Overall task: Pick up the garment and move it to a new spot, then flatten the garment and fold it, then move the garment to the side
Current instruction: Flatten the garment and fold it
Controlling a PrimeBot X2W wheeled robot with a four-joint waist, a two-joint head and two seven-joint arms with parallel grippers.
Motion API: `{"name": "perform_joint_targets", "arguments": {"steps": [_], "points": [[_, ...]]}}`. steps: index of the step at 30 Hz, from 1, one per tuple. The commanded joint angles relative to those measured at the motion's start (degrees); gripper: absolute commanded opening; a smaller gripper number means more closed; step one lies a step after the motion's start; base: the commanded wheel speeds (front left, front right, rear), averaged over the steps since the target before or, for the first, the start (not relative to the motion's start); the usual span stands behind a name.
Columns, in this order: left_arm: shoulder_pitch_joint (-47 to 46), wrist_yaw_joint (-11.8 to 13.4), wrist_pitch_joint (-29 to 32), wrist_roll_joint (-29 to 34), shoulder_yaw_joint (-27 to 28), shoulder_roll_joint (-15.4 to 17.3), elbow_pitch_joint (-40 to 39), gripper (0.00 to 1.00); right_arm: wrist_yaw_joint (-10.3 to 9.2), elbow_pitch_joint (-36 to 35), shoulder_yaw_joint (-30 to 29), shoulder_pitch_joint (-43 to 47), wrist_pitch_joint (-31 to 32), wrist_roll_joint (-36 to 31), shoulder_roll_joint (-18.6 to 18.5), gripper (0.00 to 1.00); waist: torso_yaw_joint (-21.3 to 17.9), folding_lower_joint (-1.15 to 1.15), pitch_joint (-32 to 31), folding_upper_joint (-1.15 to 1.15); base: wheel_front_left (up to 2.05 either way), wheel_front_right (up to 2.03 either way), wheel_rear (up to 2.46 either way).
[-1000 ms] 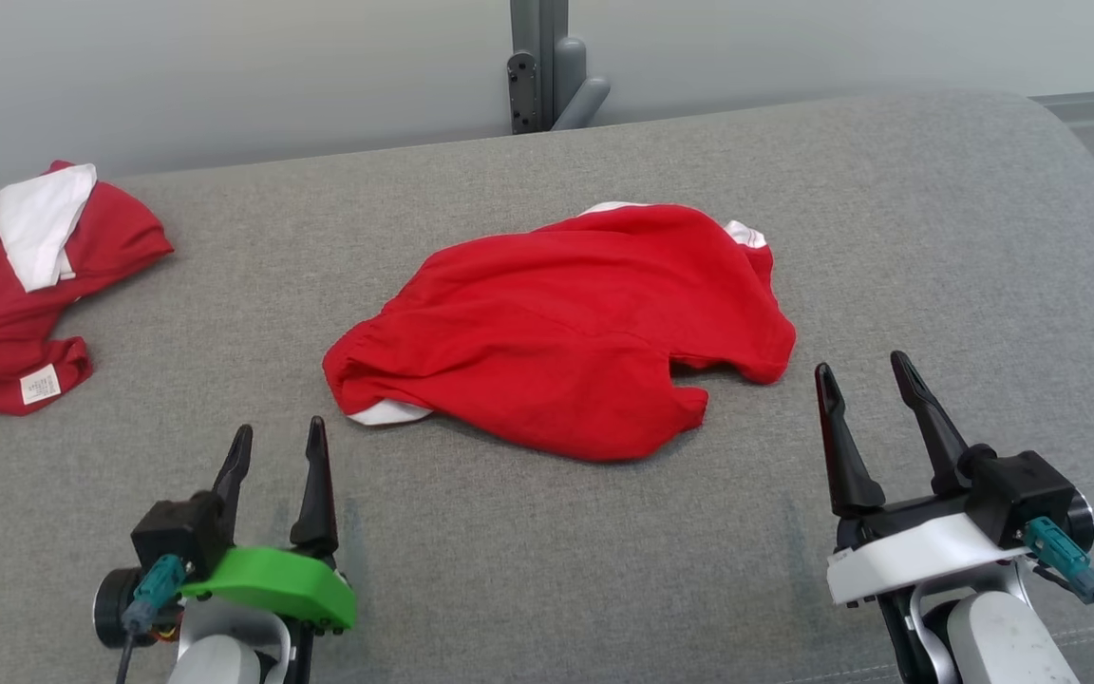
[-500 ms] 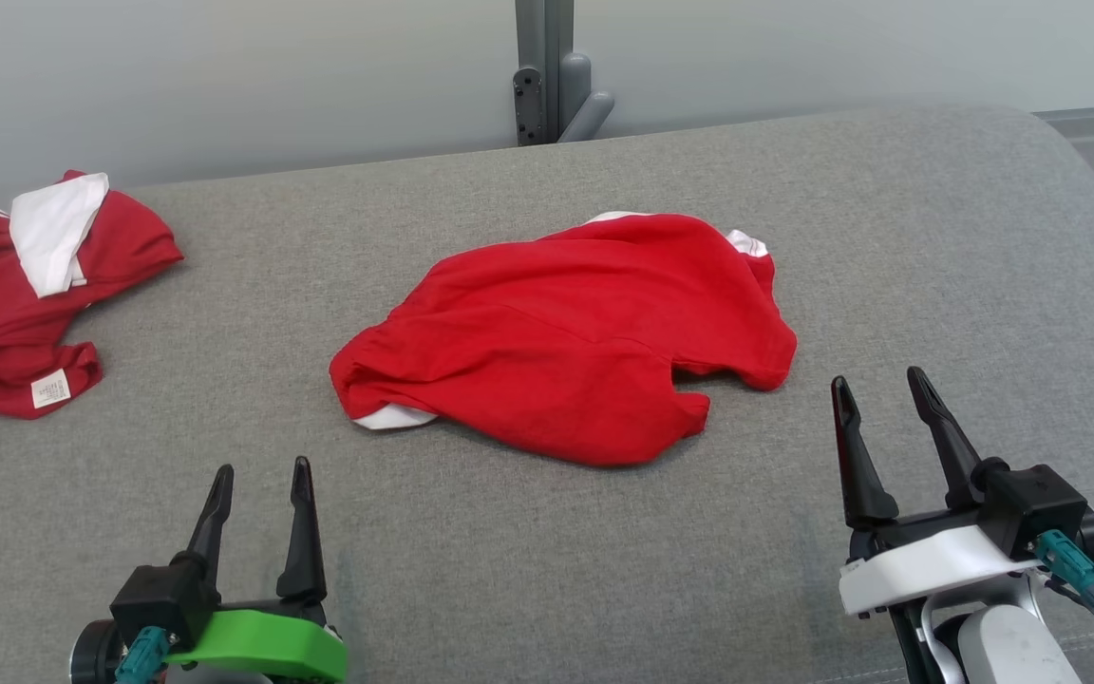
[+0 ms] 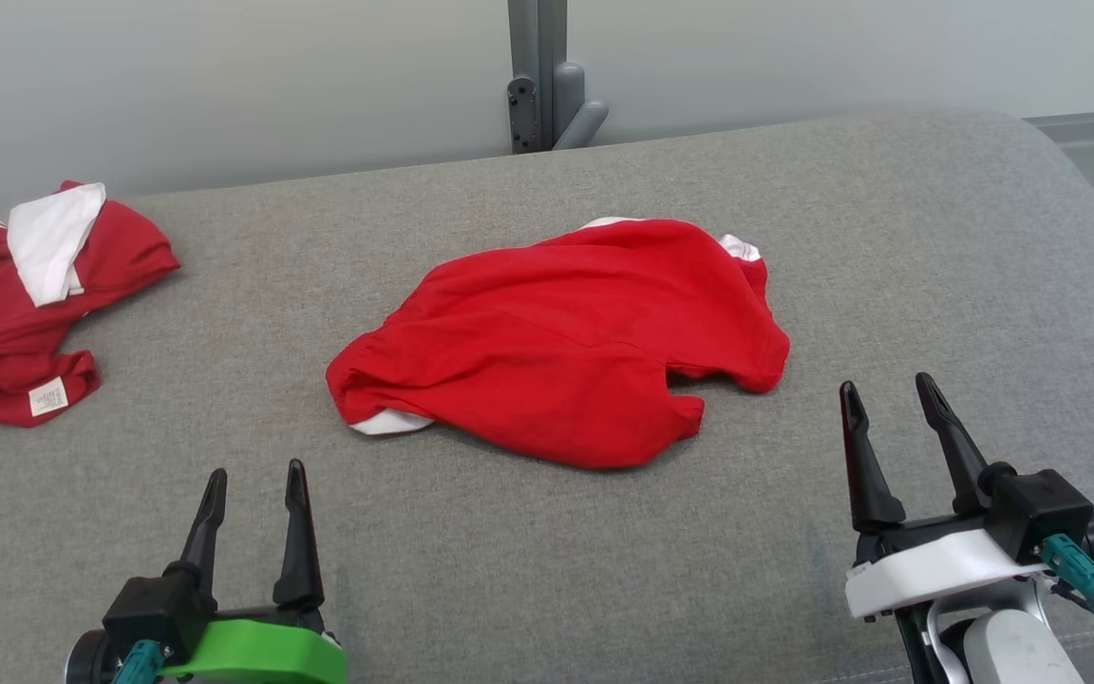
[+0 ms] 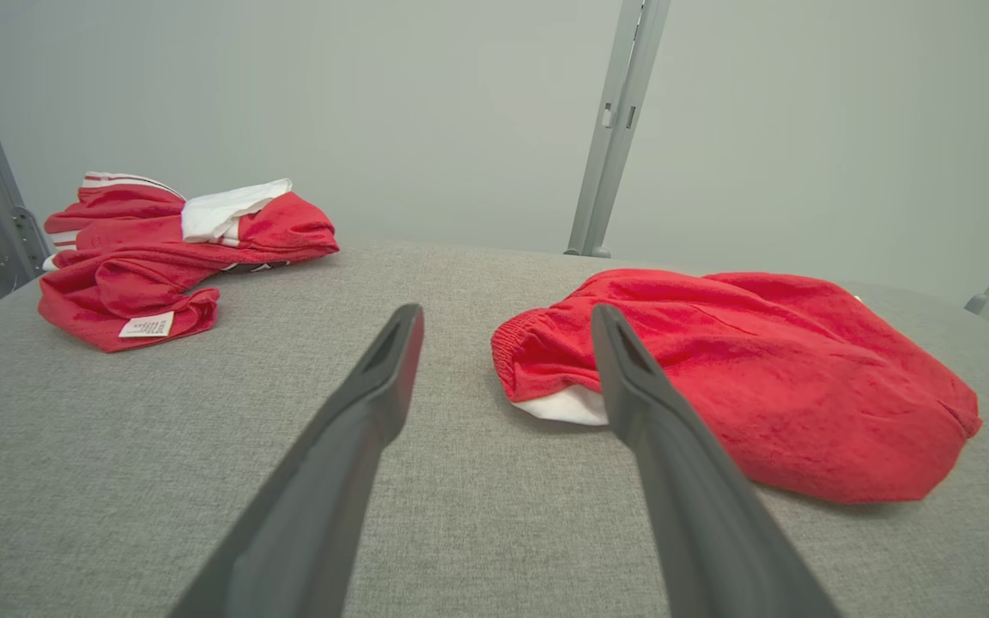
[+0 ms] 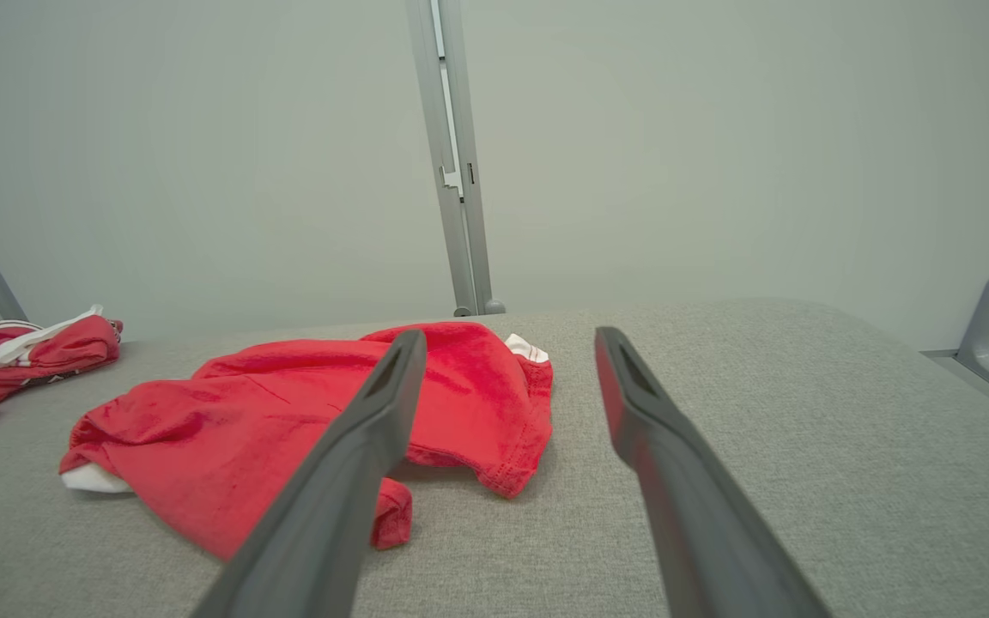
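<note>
A crumpled red garment [image 3: 566, 337] with white trim lies in the middle of the grey padded surface [image 3: 936, 247]; it is also in the left wrist view [image 4: 761, 369] and the right wrist view [image 5: 288, 412]. My left gripper [image 3: 253, 475] stands open at the lower left, short of the garment's near left corner, holding nothing. At the lower right my right gripper [image 3: 889, 389] is open and empty, just right of the garment's near right edge. In the wrist views the left gripper [image 4: 503, 313] and right gripper [image 5: 507, 339] point toward the cloth without touching it.
A second red and white garment [image 3: 25, 304] lies bunched at the far left edge, also seen as a red pile [image 4: 168, 257] in the left wrist view. A grey metal post [image 3: 537, 71] rises behind the surface. The surface's rounded right edge [image 3: 1093, 199] drops off.
Both grippers have drawn back toward me, the left one more, staying open. The head view shifted slightly. The garment lies as before.
</note>
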Motion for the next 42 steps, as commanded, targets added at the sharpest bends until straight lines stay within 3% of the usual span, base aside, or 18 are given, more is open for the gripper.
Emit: {"name": "perform_joint_targets", "arguments": {"steps": [1, 16, 22, 30, 42], "points": [[0.6, 0.3, -0.1, -0.3, -0.1, 0.0, -0.2, 1.0, 0.0, 0.0, 0.0, 0.5, -0.2, 0.1, -0.1, 1.0, 0.1, 0.0, 0.0, 0.35, 0.0, 0.0, 0.0], [-0.2, 0.4, -0.1, -0.4, -0.7, 0.0, 0.0, 1.0, 0.0, 0.5, -0.3, -0.2, -0.2, 0.2, -0.1, 1.0, 1.1, 0.0, 1.1, 0.35, 0.0, 0.0, 0.0], [-1.7, 0.1, -0.1, -0.1, -1.2, 0.0, -0.3, 1.0, 0.0, 4.0, -1.9, -5.1, -0.2, -3.9, -0.1, 1.0, 2.4, 0.0, 3.3, 0.35, 0.0, 0.0, 0.0], [-3.9, 0.4, -0.1, -0.3, -3.3, 0.0, -0.5, 1.0, 0.0, 19.9, -5.0, -18.4, 1.2, -8.4, -0.4, 1.0, 5.7, 0.0, 7.4, 0.35, 0.0, 0.0, 0.0], [-7.6, 0.2, -0.1, -0.7, -6.7, 0.0, -1.5, 1.0, -0.01, 44.2, -8.7, -35.8, 7.5, -9.1, -5.7, 1.0, 13.8, 0.0, 12.9, 0.35, 0.0, 0.0, 0.0]]}}
